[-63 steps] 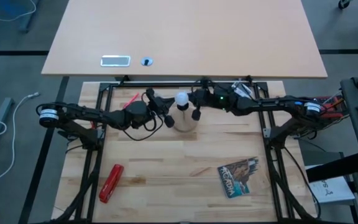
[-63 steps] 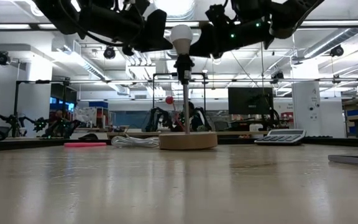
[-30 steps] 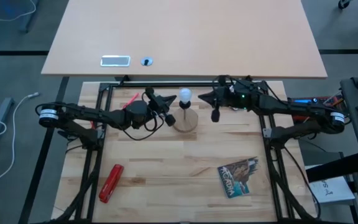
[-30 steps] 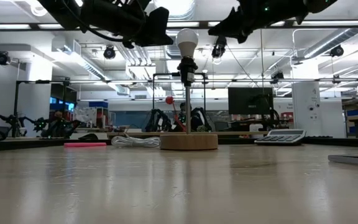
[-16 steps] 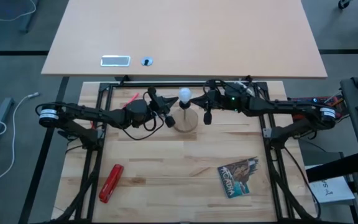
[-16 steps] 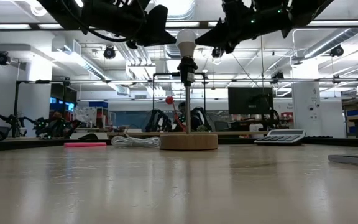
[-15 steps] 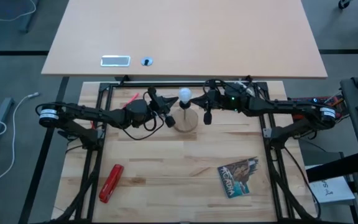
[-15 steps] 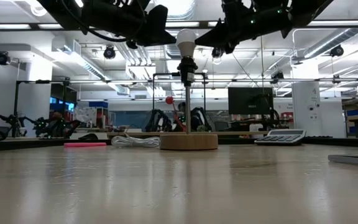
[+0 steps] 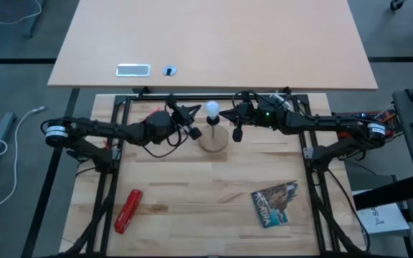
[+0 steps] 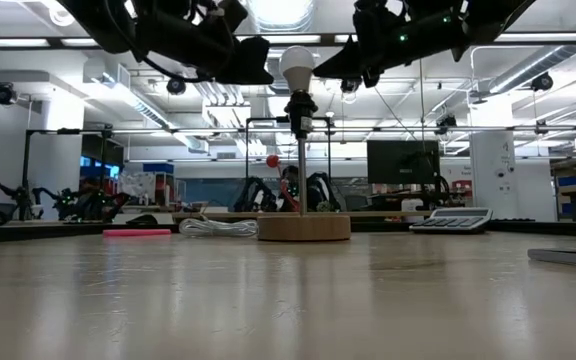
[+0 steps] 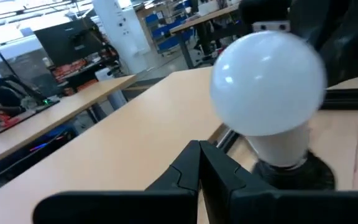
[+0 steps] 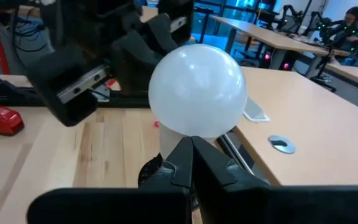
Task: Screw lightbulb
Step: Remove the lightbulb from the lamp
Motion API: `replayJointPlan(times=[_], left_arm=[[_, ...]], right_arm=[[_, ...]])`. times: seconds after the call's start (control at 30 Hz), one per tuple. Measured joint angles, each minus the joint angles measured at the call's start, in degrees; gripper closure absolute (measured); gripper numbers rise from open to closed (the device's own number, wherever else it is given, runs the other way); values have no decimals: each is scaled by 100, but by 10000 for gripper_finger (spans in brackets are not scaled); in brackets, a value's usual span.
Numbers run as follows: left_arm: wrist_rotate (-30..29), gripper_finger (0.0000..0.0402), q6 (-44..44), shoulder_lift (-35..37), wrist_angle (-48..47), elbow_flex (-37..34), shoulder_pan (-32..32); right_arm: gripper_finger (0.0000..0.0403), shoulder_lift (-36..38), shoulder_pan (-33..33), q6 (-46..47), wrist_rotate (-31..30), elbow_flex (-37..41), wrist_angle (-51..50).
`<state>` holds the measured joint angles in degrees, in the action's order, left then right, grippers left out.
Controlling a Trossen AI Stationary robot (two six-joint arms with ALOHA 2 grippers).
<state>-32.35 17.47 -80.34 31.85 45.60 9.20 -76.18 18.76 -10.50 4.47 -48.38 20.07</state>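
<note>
The lightbulb [image 9: 212,110] sat upright in the black socket [image 10: 299,106] atop the post of the wooden disc [image 10: 303,227], at the far middle of my table [image 9: 214,201]. My left gripper [image 9: 194,110] hovered just beside the bulb on one side, fingers pressed shut and holding nothing. My right gripper [image 9: 226,115] flanked it from the other side, likewise closed and empty, neither visibly touching the bulb. Nearer the front edge lay a red tool [image 9: 127,210] and a printed packet [image 9: 276,203]; a calculator [image 10: 452,220] rested off beyond the disc.
</note>
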Motion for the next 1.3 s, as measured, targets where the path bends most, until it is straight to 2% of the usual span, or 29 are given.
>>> replayJointPlan(times=[0.07, 0.17, 0.23, 0.7, 0.97, 1.07, 1.3], left_arm=[[280, 402, 29, 0, -21, 0, 152], [1153, 402, 22, 0, -30, 0, 353], [1482, 402, 22, -44, 45, 2, 384], [1618, 401, -47, -617, 62, 389, 384], [1478, 401, -118, -497, 0, 365, 256], [1649, 402, -147, -449, 7, 365, 144], [1576, 402, -226, -440, 48, 365, -19]], right_arm=[[403, 0, 0, 0, -2, 0, -5], [403, 0, 0, -7, -5, 0, -6], [403, 0, 0, -13, -5, 0, -6], [403, 7, 2, -103, -170, 0, -4], [403, 9, 55, -155, -391, 0, -8], [403, 7, 70, -214, -619, -9, -6], [403, -2, 81, -241, -621, -9, -44]])
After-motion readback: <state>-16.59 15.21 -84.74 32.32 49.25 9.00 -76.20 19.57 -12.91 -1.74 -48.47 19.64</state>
